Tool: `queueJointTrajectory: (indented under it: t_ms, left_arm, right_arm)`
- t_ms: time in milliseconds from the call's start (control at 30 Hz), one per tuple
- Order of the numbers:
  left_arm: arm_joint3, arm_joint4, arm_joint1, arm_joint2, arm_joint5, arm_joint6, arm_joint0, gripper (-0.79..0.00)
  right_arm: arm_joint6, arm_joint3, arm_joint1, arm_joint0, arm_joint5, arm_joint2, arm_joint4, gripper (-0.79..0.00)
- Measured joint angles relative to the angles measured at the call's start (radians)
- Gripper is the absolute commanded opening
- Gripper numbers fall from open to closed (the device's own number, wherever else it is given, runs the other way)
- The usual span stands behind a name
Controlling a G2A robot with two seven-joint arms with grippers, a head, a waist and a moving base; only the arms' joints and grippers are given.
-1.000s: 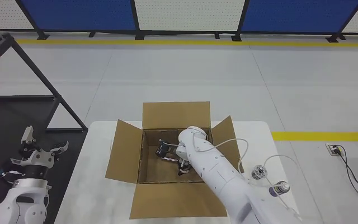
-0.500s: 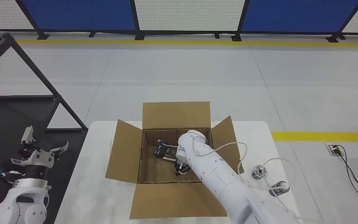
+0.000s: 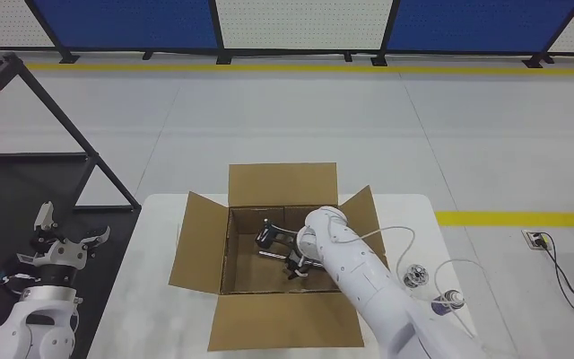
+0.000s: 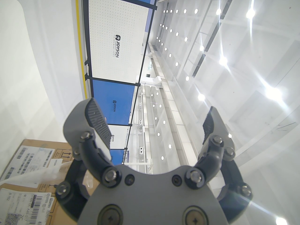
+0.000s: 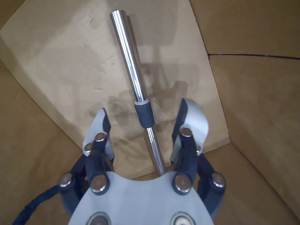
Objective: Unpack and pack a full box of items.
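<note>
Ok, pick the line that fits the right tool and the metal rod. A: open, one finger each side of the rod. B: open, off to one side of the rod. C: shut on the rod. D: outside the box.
A: the right tool is open inside the cardboard box, one finger on each side of the metal rod, with a gap at both.

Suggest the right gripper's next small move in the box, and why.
Probably ease down a little and close on the metal rod. The right gripper is open inside the box, its fingers on either side of the rod near the black band, and neither seems to touch it. The rod looks to lie on the box floor, so a short descent should do.
</note>
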Motion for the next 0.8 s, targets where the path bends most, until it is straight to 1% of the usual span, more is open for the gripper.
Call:
queueJointTrajectory:
  t_ms: [33, 167, 467, 600, 700, 800]
  left_arm:
    - [0.0, 0.0, 0.0, 0.0, 0.0, 0.0, 0.0, 0.0]
    - [0.0, 0.0, 0.0, 0.0, 0.0, 0.0, 0.0, 0.0]
    - [0.0, 0.0, 0.0, 0.0, 0.0, 0.0, 0.0, 0.0]
    - [0.0, 0.0, 0.0, 0.0, 0.0, 0.0, 0.0, 0.0]
    - [0.0, 0.0, 0.0, 0.0, 0.0, 0.0, 0.0, 0.0]
    - [0.0, 0.0, 0.0, 0.0, 0.0, 0.0, 0.0, 0.0]
  right_arm:
    - [0.001, 0.0, 0.001, -0.001, 0.002, 0.001, 0.0, -0.397]
    - [0.005, -0.004, 0.004, -0.007, 0.021, 0.004, -0.002, -0.403]
    - [0.011, -0.015, 0.009, -0.017, 0.024, 0.007, -0.01, -0.419]
    - [0.022, -0.017, 0.009, -0.02, 0.023, 0.009, -0.011, -0.44]
    - [0.03, -0.017, 0.008, -0.022, 0.022, 0.01, -0.012, -0.471]
    - [0.038, -0.019, 0.007, -0.024, 0.028, 0.01, -0.013, -0.542]
